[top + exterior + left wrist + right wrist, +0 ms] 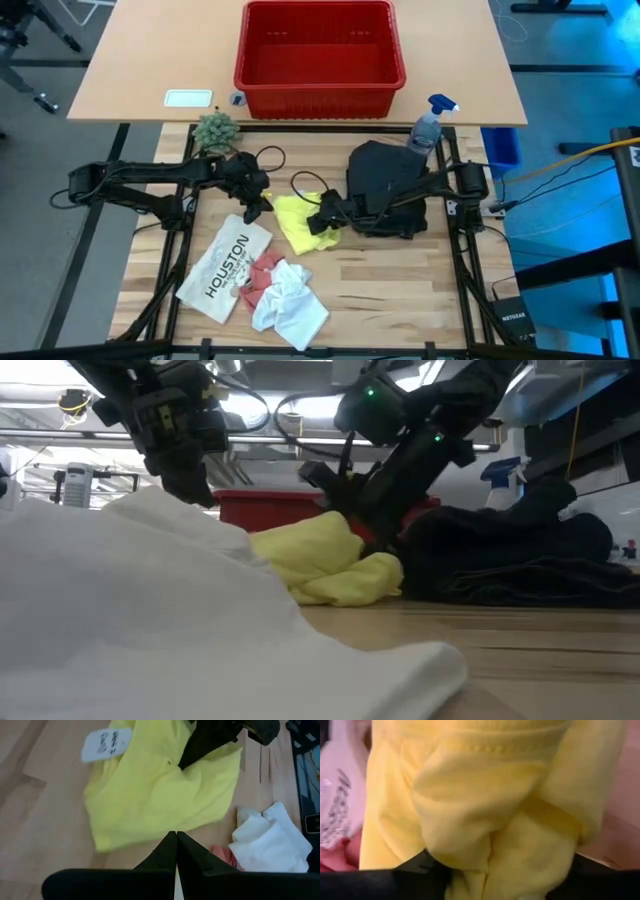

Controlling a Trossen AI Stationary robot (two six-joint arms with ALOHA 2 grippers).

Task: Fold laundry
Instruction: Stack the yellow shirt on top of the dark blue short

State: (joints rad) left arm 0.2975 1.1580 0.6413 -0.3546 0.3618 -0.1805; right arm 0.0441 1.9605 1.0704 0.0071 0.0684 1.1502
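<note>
The yellow T-shirt (pixel 296 222) lies crumpled on the table's middle, its right part against the heap of black trousers (pixel 390 190). My right gripper (pixel 324 220) reaches over the trousers and is closing on a bunch of the shirt (pixel 485 820). My left gripper (pixel 258 207) is shut and stands at the shirt's left edge (pixel 125 835), holding nothing. Nearer the front edge, the pink cloth (pixel 263 274) and the white cloth (pixel 292 305) lie on the table. My right gripper has a thick, several-layered bunch of the T-shirt's right part (pixel 490 855) between its two fingers (pixel 415 870), which stand well apart. The fingers come slanting down from the table's right side. The shirt rests on the table, slack.
A flat white item printed HOUSTON (pixel 225 265) lies at the front left beside the pink cloth. The red basket (pixel 318 90), a spray bottle (pixel 427 127) and a small plant (pixel 215 130) stand at the far side. Bare wood shows at the front right.
</note>
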